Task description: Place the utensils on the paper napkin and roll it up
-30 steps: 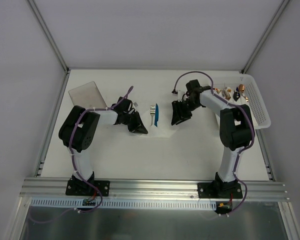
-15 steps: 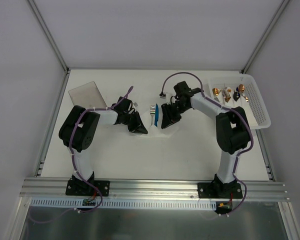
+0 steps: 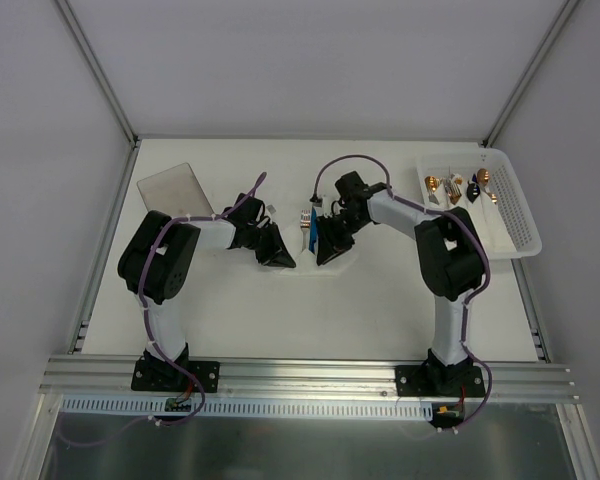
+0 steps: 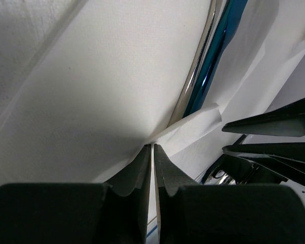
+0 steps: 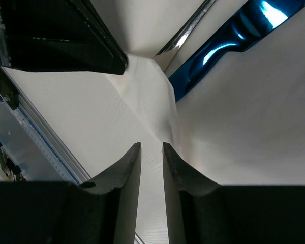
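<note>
The utensils lie together on the paper napkin at mid-table: a silver fork and a slim blue-handled piece beside it. My left gripper is shut on the napkin's near edge and holds it raised off the table. In the left wrist view the blue handle runs up to the right. My right gripper sits just right of the fork, low over the napkin. Its jaws stand a narrow gap apart with nothing between them, close to a raised fold of paper. The blue handle lies beyond its fingertips.
A white basket at the back right holds white rolls with gold and black cutlery ends. A grey translucent sheet lies at the back left. The left gripper's black fingers show close by in the right wrist view.
My right arm has swung left from near the basket to the fork and napkin, and its jaws have narrowed. The left gripper has kept its hold and place.
</note>
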